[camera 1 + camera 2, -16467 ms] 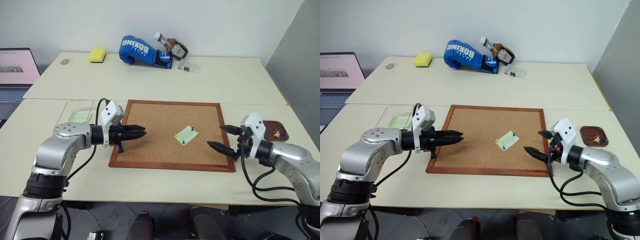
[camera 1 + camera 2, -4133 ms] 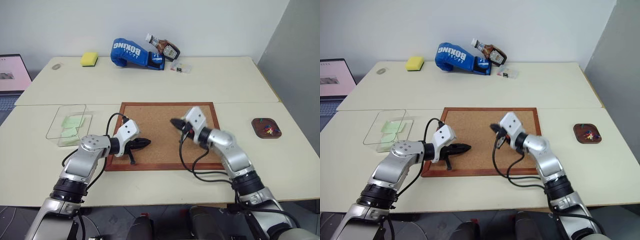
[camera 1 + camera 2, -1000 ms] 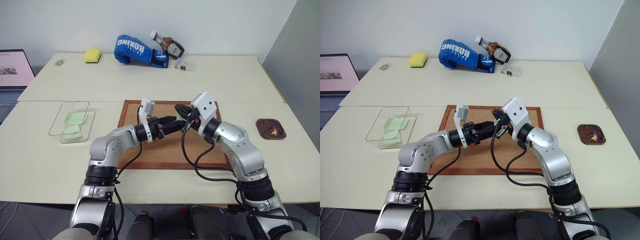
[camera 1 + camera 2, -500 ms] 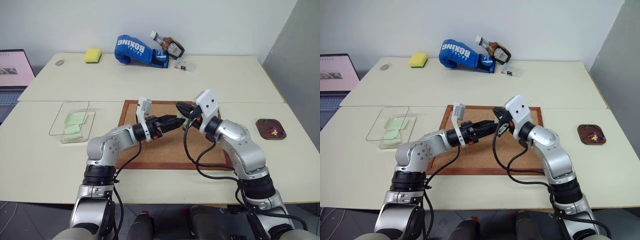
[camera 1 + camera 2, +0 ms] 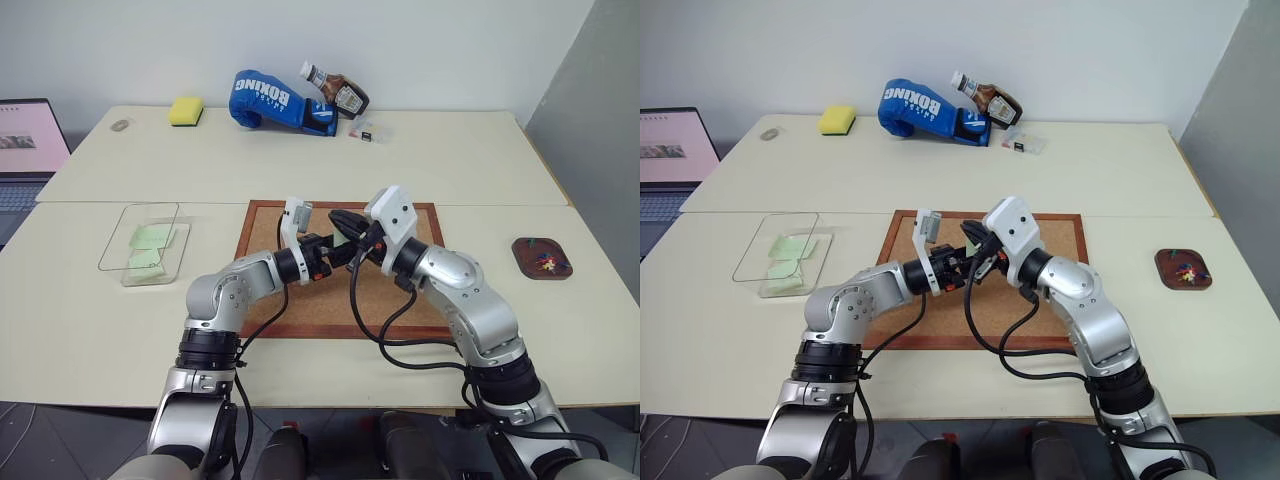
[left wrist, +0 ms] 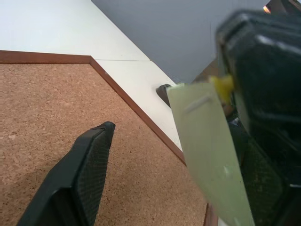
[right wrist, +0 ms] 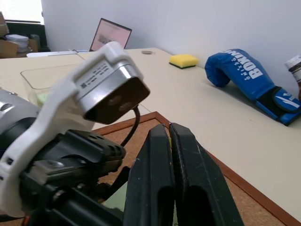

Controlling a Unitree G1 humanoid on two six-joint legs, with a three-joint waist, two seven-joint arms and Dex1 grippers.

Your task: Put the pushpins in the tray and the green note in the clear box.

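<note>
Above the corkboard (image 5: 390,300), the right gripper (image 7: 171,134) is clamped on the yellow pushpin through the green note (image 6: 211,155), offering the note between the left gripper's (image 5: 335,247) parted fingers; next, left closes, then carries it to the clear box (image 5: 145,240)

Green note (image 6: 207,146): pale green paper, held edge-on above the corkboard with a yellow-headed pushpin (image 6: 222,84) at its top edge. Clear box (image 5: 145,240) lies at table left, green sheets inside. Tray (image 5: 541,257), dark brown, sits far right holding multicoloured pins.
</note>
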